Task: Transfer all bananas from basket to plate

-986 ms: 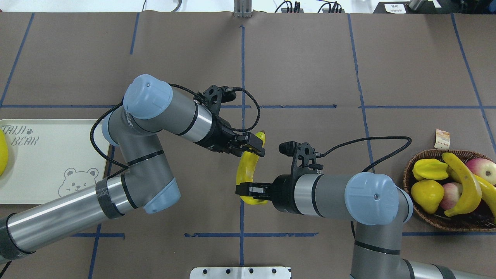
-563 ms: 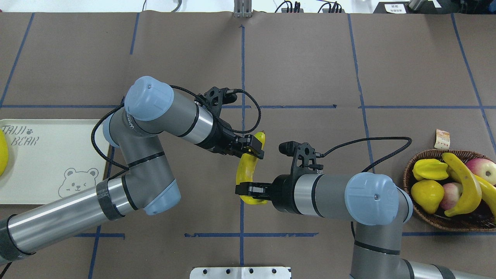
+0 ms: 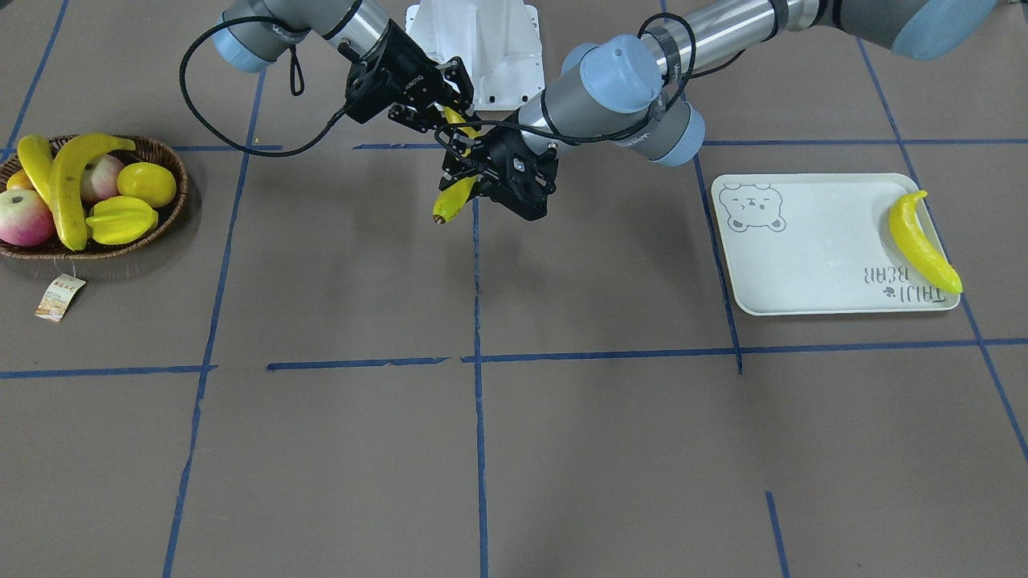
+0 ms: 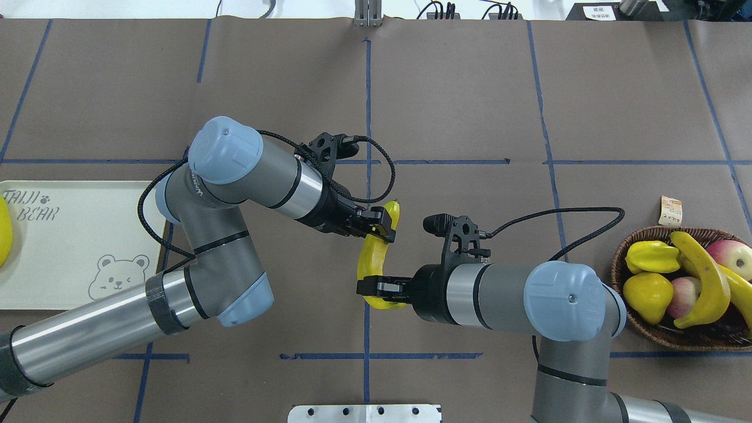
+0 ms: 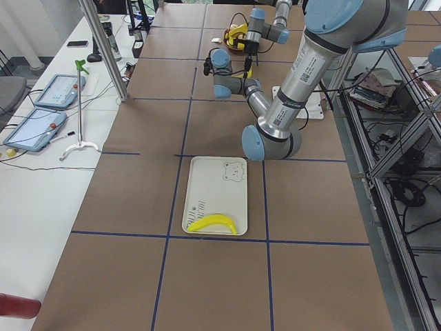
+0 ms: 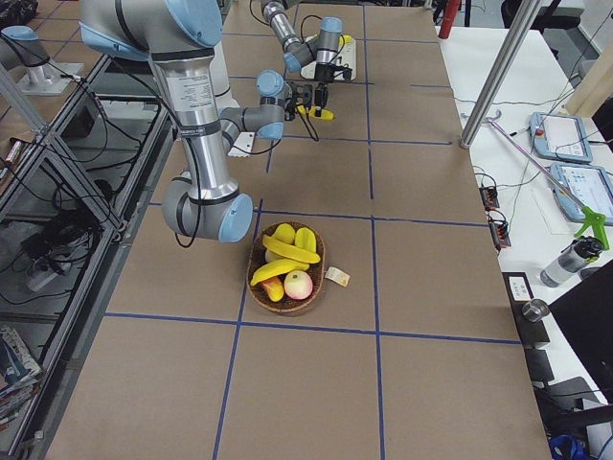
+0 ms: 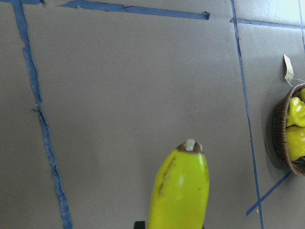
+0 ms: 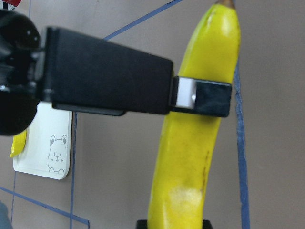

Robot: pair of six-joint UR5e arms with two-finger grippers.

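held banana (image 4: pixel 370 258): in the air over mid-counter, above the central blue tape line, between plate and basket and well apart from both; dark tip points away from the robot.
left gripper (image 4: pixel 383 223): fingers clamped on the held banana near its far end.
right gripper (image 4: pixel 376 289): fingers clamped on the same banana at its near end.
plate (image 4: pixel 76 247): on the counter (image 4: pixel 470 88) at the robot's left.
plate banana (image 3: pixel 922 242): lies along the plate's outer short edge.
basket (image 4: pixel 643 329): at the robot's right.
top banana (image 4: pixel 702 276): rests across the other fruit in the basket.
side banana (image 4: pixel 741 288): at the basket's outer side, partly cut off.
other fruit: starfruit (image 4: pixel 652 257), lemon (image 4: pixel 647 295), apple (image 4: pixel 731 257), all in the basket.
tag (image 4: pixel 670 210): on the counter just beyond the basket.
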